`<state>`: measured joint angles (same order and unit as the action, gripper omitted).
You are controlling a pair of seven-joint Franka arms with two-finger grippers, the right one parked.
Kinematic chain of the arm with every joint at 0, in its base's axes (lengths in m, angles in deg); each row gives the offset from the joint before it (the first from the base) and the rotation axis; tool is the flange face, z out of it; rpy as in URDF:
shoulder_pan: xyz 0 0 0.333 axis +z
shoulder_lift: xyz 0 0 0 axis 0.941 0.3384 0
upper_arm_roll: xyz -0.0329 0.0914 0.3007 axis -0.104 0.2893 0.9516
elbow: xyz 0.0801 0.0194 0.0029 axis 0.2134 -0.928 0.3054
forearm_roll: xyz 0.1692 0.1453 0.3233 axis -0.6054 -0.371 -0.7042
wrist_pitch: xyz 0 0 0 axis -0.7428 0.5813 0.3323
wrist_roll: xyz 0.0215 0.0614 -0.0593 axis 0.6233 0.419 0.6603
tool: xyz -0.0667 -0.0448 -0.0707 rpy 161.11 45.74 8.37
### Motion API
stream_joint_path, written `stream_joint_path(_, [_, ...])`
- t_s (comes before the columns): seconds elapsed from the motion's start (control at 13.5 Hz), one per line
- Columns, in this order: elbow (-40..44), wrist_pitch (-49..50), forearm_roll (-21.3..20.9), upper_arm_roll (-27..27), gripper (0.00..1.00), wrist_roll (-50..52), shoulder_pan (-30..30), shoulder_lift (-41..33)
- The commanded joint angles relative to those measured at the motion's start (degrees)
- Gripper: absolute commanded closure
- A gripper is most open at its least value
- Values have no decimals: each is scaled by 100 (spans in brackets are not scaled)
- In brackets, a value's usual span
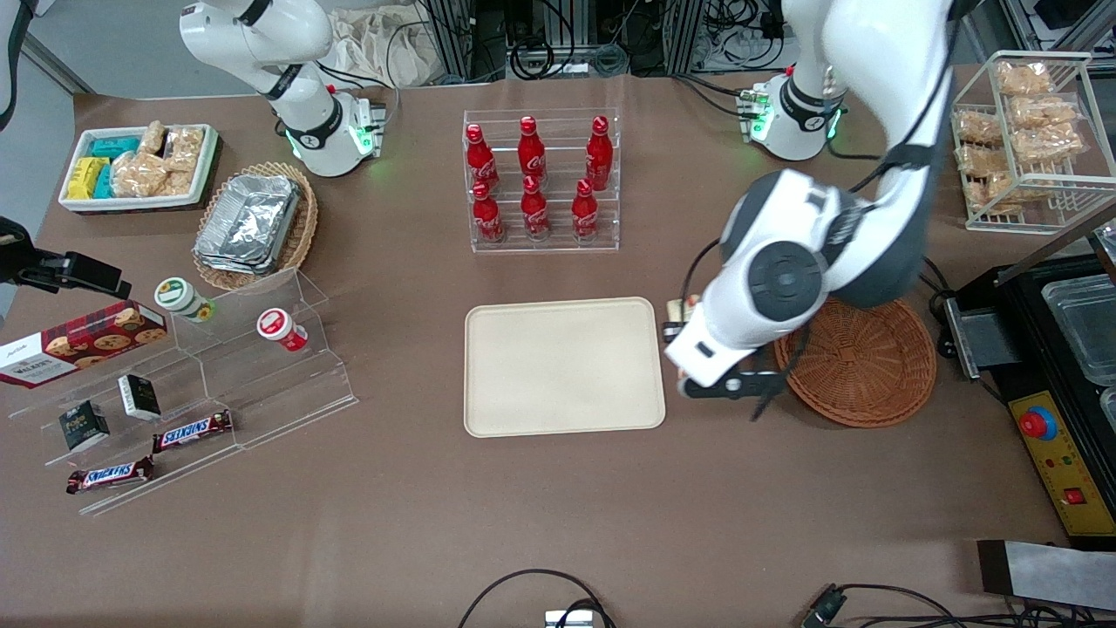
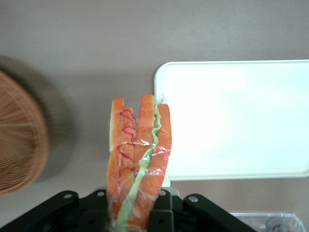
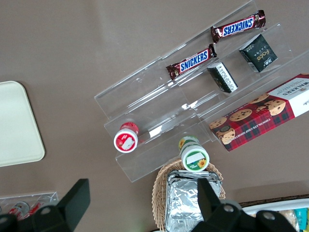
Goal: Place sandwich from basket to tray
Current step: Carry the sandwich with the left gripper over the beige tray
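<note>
My left gripper [image 1: 677, 328] is shut on the sandwich [image 2: 137, 159], a clear-wrapped wedge with orange and pale green layers. It holds the sandwich above the bare table, in the gap between the round reddish-brown wicker basket [image 1: 859, 362] and the beige tray [image 1: 562, 366]. In the front view only a small bit of the sandwich [image 1: 676, 308] shows past the arm's wrist. In the left wrist view the sandwich tip hangs beside a rounded corner of the tray [image 2: 231, 121], with the basket [image 2: 19, 140] off to its side. The basket and the tray hold nothing.
A clear rack of red bottles [image 1: 540, 183] stands farther from the front camera than the tray. Toward the parked arm's end are an oval basket of foil containers [image 1: 253, 222], a white snack bin [image 1: 139, 166] and acrylic steps [image 1: 218, 366]. A wire pastry rack [image 1: 1029, 131] stands toward the working arm's end.
</note>
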<state>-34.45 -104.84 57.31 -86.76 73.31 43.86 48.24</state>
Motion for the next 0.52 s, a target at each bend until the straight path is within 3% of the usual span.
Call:
stream_joint_path(0.0, [98,-308,-85,54,100,61,-141,401])
stream_joint_path(0.44, [-543,-2100,-77,45,100,43,-387,921])
